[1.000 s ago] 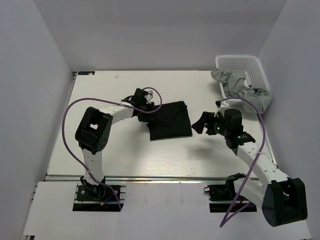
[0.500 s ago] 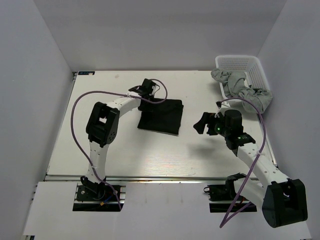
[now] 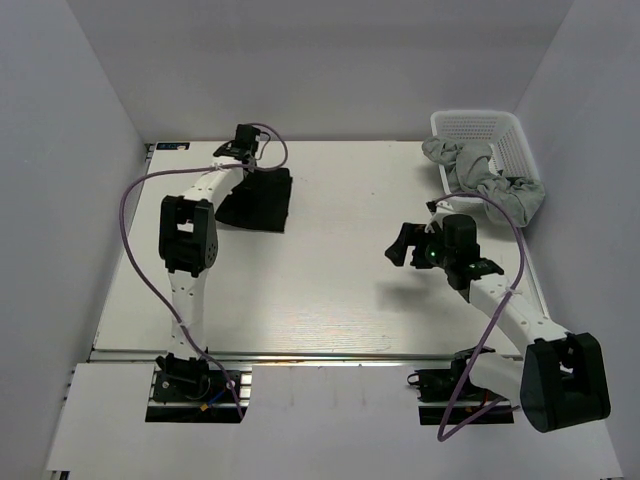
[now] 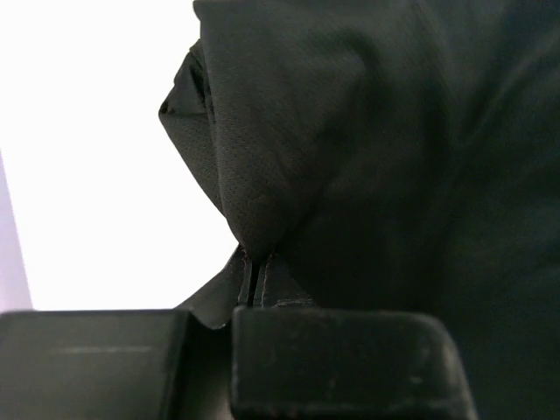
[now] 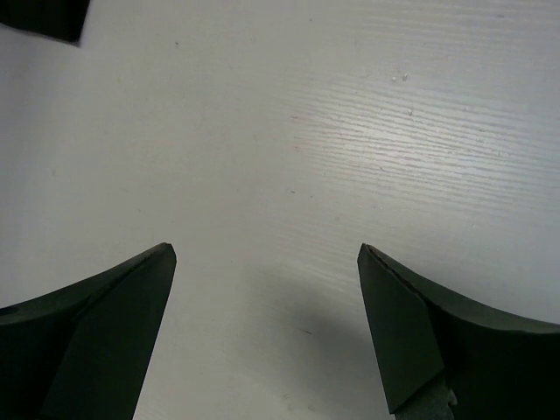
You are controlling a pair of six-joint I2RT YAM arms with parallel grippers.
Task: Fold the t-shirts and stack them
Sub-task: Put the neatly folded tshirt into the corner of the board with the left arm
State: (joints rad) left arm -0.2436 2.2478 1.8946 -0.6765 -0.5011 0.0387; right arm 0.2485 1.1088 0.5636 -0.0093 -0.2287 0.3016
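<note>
In the top view we see the soft black t-shirt (image 3: 258, 203) lying folded in the upper left part of the white worktop (image 3: 330, 290). The left gripper (image 4: 254, 278) is clenched tight on its top edge. In the left wrist view a fold of black cloth is pinched between the fingers. The rest of the shirt spreads down and a bit right from the gripper.

The right gripper (image 3: 398, 245) is spread wide with nothing in it. It hangs over bare worktop at the middle right.

The crumpled light grey t-shirts (image 3: 485, 178) spill out of the white plastic lattice basket (image 3: 480, 124) at the upper right. They lie up and to the right of the right gripper. The right arm is much nearer to them than the left arm, so we think it should fetch the next shirt.
</note>
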